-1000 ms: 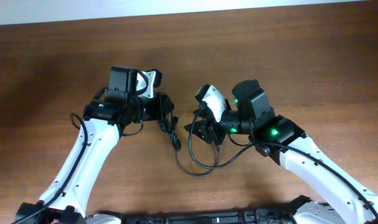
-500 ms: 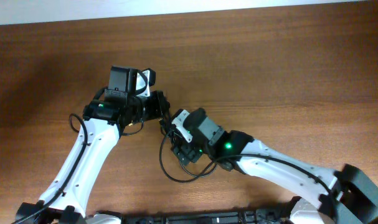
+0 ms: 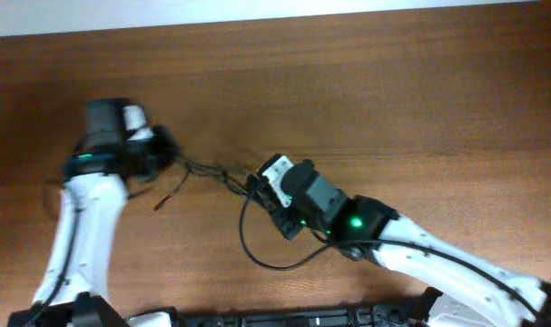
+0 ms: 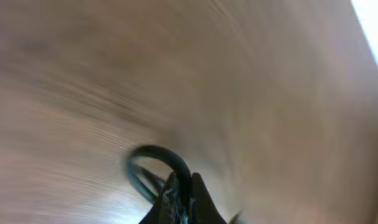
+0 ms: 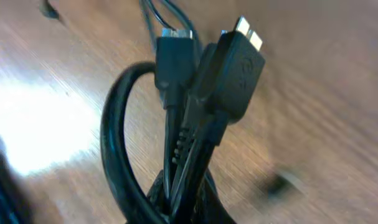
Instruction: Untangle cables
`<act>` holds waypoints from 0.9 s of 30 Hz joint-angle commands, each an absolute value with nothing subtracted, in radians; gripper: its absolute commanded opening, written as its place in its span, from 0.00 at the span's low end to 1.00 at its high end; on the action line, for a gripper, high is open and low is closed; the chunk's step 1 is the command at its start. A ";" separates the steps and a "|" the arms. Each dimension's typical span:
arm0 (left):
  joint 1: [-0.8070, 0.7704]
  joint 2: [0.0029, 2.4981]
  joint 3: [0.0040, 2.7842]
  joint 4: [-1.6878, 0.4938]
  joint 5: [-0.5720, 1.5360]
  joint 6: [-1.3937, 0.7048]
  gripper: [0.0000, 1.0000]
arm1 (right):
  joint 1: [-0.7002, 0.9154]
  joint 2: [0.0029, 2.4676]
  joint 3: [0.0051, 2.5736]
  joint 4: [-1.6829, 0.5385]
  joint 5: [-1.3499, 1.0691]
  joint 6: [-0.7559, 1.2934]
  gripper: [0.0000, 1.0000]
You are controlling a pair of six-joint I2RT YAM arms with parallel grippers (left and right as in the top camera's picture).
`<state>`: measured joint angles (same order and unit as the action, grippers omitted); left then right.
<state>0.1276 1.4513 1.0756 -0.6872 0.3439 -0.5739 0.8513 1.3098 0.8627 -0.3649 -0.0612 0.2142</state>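
Observation:
The cables (image 3: 211, 171) are thin black cords pulled into a strand between my two grippers. A loose end (image 3: 169, 193) trails down near the left one. A wide loop (image 3: 257, 254) hangs toward the table's front. My left gripper (image 3: 169, 154) is at the far left, shut on a black cord loop (image 4: 167, 160) in the blurred left wrist view, gripper (image 4: 184, 194). My right gripper (image 3: 260, 189) is shut on several cords (image 5: 182, 162). Two silver-tipped plugs (image 5: 229, 68) stick up above its fingers (image 5: 176, 208).
The brown wooden table (image 3: 393, 100) stretches to a pale strip at the far edge (image 3: 275, 11). The right arm (image 3: 411, 245) lies diagonally across the front right. The left arm (image 3: 75, 236) rises along the left side.
My left arm has swung far to the left, drawing the cord taut away from the bundle. The right gripper opened wide, then shut on the cords near the plugs.

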 commanded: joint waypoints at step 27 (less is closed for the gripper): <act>0.200 1.453 1.092 -0.630 0.720 -0.666 0.99 | 0.581 1.112 0.868 -0.096 0.025 0.838 0.04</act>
